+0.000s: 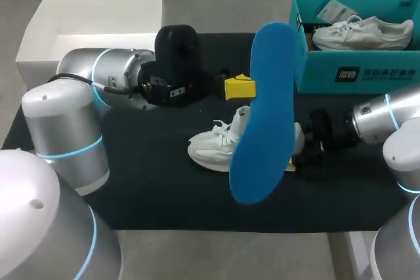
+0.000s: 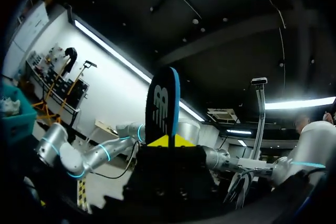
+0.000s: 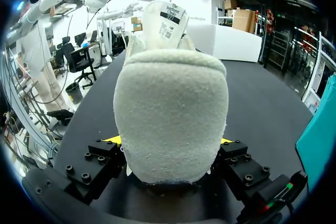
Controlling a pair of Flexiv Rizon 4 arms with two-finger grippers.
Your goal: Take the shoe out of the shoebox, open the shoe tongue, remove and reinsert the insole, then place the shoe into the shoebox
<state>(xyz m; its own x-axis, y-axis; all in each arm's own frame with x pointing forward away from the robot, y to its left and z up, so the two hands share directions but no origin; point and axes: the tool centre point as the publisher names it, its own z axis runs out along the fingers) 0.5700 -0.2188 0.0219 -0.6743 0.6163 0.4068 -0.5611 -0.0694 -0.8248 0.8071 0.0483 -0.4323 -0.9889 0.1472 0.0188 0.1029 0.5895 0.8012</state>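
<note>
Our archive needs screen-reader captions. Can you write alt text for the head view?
The left gripper holds a blue insole up over a white shoe on the black table, whose heel the right gripper grips. A teal shoebox behind holds a second shoe.

A white box (image 1: 98,14) (open-topped) beside the black mat (image 1: 157,188).

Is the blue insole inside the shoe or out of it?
Out: the left gripper holds the insole up, clear of the shoe.

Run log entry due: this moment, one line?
left pincer: shut on blue foam insole, raised | right pincer: shut on white fabric sneaker on black mat
</note>
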